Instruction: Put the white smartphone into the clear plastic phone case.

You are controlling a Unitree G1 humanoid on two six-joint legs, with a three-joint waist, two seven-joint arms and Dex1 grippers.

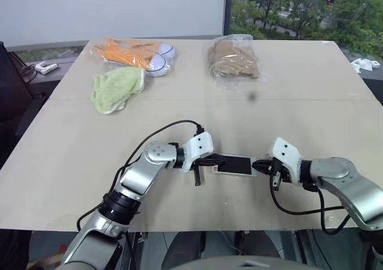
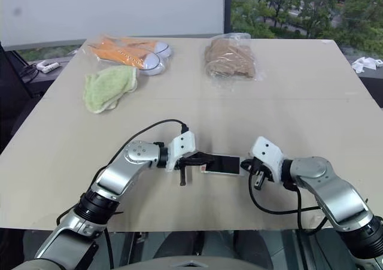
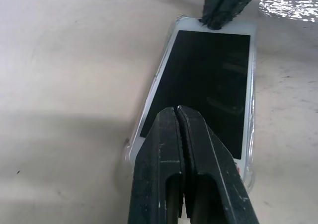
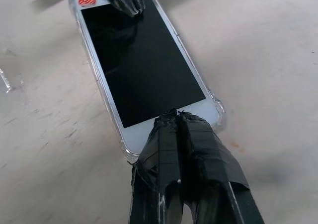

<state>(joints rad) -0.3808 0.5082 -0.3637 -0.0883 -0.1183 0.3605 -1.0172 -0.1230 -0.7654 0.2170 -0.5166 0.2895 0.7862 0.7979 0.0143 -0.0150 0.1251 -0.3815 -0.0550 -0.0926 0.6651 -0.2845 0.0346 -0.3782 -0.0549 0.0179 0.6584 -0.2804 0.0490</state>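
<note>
Pressing closed-fingered on opposite ends, left tool (image 3: pixel 181 112) and right tool (image 4: pixel 178 115) seat the white smartphone (image 4: pixel 141 60) between them, apparently nearly fully inside the clear plastic phone case (image 4: pixel 217 107) on the table (image 1: pixel 299 90).

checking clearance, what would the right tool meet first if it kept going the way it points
The white smartphone in its clear plastic phone case: the shut right tool already sits at its near end. Beyond, along the screen, is the left tool.
</note>
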